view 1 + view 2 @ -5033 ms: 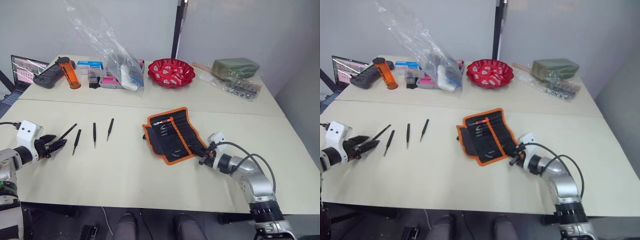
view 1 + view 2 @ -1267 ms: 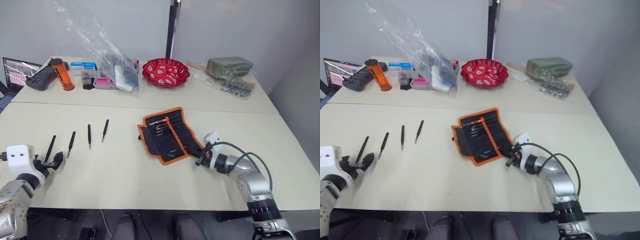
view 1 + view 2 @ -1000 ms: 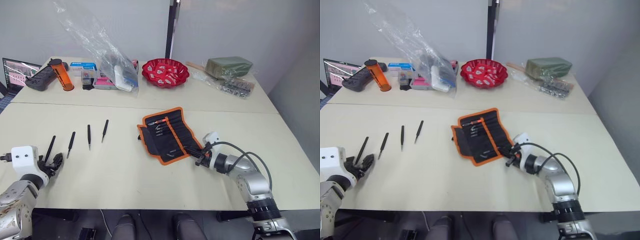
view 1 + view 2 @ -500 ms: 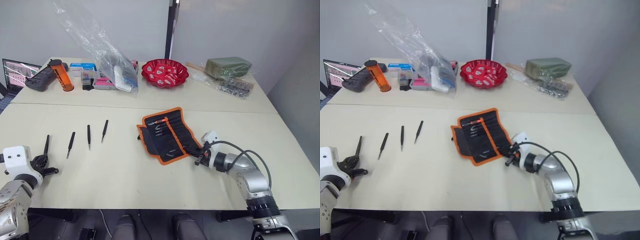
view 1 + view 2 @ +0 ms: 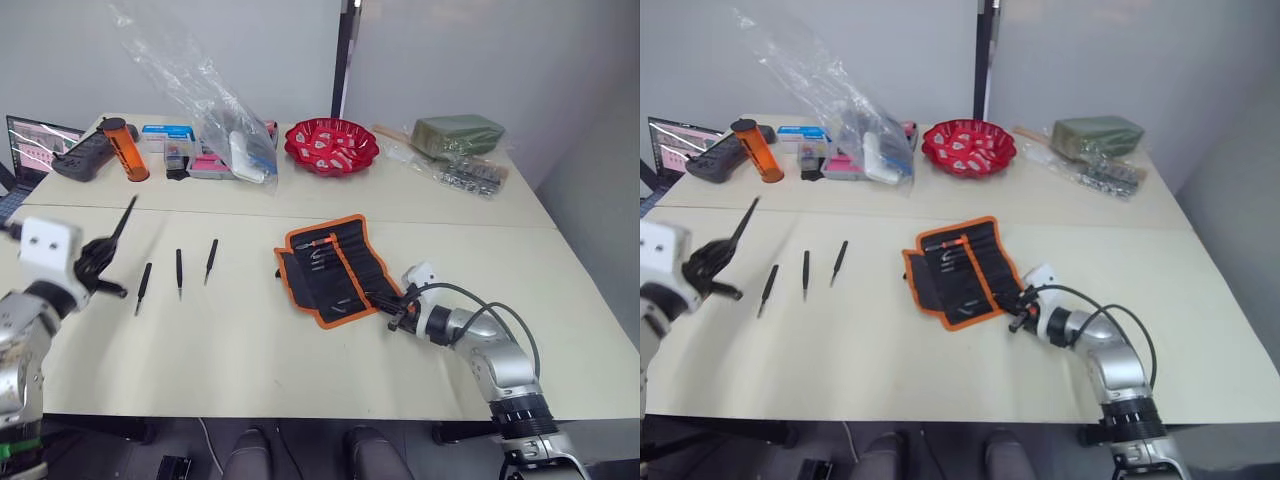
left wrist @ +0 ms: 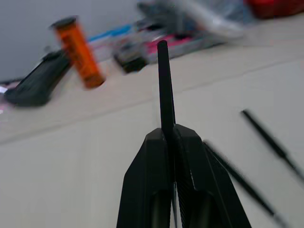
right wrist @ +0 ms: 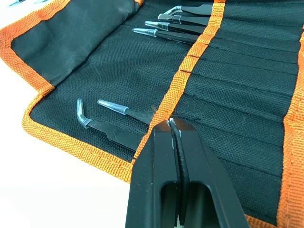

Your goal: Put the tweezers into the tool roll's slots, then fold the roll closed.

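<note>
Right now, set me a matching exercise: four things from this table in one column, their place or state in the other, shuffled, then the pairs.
Things:
1. left pincer
2. right pincer
3. tool roll
4. red bowl

Places or states:
A. spread open on the near table
B. shut on a tweezer, lifted off the table
C. on the far table
D. shut, tips at the roll's orange binding

Pairs: 1-B, 2-D, 3-A, 4-C
</note>
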Motion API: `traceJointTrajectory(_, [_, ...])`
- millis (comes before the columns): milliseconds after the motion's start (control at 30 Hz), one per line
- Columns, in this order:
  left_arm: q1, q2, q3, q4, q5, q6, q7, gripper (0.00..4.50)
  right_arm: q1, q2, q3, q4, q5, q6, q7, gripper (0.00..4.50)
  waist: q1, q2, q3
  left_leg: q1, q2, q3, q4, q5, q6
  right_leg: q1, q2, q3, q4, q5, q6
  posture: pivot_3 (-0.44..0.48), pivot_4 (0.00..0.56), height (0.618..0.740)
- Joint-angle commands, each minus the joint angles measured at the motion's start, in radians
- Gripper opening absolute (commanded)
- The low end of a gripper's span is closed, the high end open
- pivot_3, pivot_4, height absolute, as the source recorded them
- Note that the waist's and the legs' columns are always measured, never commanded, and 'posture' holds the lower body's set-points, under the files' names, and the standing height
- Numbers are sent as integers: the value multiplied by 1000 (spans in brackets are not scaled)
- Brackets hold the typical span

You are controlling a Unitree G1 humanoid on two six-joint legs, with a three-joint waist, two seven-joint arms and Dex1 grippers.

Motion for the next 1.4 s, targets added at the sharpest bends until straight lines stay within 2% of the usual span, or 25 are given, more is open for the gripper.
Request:
traceJointTrajectory(33, [-82, 44, -113, -24, -17, -15, -152, 45, 36, 10, 29, 6, -11, 14, -12, 0, -1, 1, 0, 0, 0, 0, 0, 0, 0, 0, 0, 0, 0, 0, 0, 0, 150, 729])
traceJointTrajectory(167, [-231, 59, -258, 2, -14, 1, -302, 45, 38, 20, 10, -9, -10, -3, -40, 0, -1, 1, 0, -1, 2, -1, -1, 3, 5, -2, 4, 1, 1, 2, 5, 0, 150, 729])
traceJointTrajectory(300, [-431, 30, -436, 111, 44, -13, -452, 45, 29, 38, -22, -63, 8, -17, -78, 0, 3, 3, 2, -6, 3, -3, 1, 4, 5, -5, 7, 2, 2, 3, 6, 0, 150, 729])
traceJointTrajectory(500, [-604, -36, -622, 334, 198, -129, -568, 45, 33, 78, -39, -126, 23, -21, -126, 0, 3, 12, 7, -10, 3, -3, 2, 4, 6, -9, 8, 4, 3, 4, 8, 0, 150, 729])
traceJointTrajectory(600, [-666, -81, -680, 410, 249, -154, -614, 45, 39, 89, -30, -135, 15, -15, -140, 0, 5, 14, 9, -19, 2, -4, 3, 4, 6, -17, 8, 4, 4, 4, 9, 0, 150, 729])
traceJointTrajectory(767, [-771, -173, -727, 536, 307, -140, -634, 45, 74, 111, -14, -91, -12, -35, -167, 0, 12, 14, 9, -21, 2, -5, 4, 4, 7, -17, 8, 3, 4, 4, 9, 0, 150, 729])
traceJointTrajectory(867, [-789, -202, -743, 568, 334, -137, -646, 45, 89, 117, -12, -74, -18, -50, -177, 0, 8, 14, 9, -21, 2, -5, 4, 4, 7, -17, 8, 3, 4, 4, 9, 0, 150, 729])
traceJointTrajectory(1200, [-743, -230, -754, 498, 364, -43, -653, 45, 85, 110, -17, -51, -14, -58, -179, 0, 7, 14, 9, -20, 2, -6, 5, 4, 7, -15, 8, 3, 6, 4, 9, 0, 150, 729])
traceJointTrajectory(1400, [-727, -277, -762, 481, 385, 15, -600, 45, 88, 114, -9, -52, -14, -57, -177, 0, 12, 14, 9, -19, 1, -6, 10, 4, 7, -15, 8, 3, 11, 4, 10, 0, 150, 729])
